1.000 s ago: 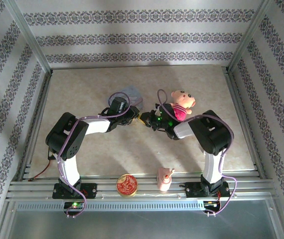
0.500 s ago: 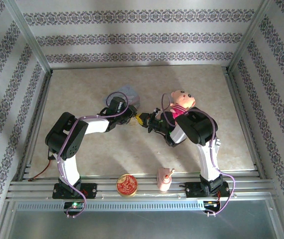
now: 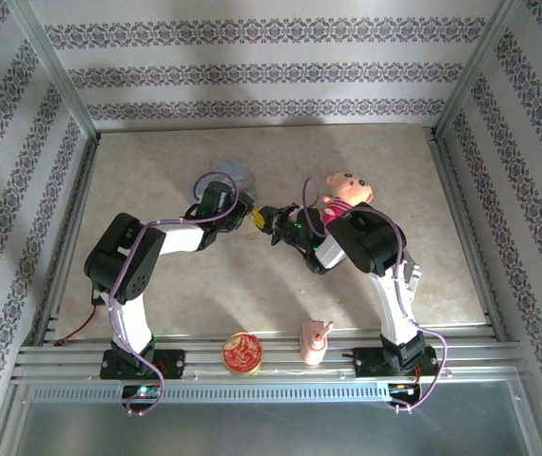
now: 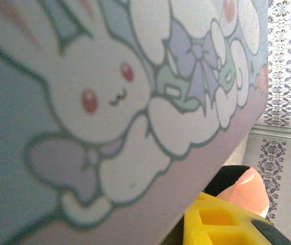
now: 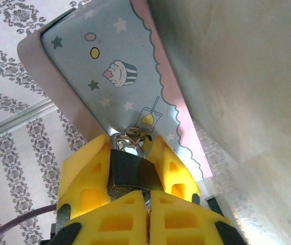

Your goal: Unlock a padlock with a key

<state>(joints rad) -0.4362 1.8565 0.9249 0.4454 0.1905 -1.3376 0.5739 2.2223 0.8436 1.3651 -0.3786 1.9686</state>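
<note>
The padlock is clamped between the 2 yellow fingers of the left end effector over the middle of the counter. Its silvery shackle is seen just beside the pale blue tin, which lies toward the far edge. The right end effector is set against the padlock's base with its fingers narrowed almost to touching; whether a key is gripped between them cannot be told.
</note>
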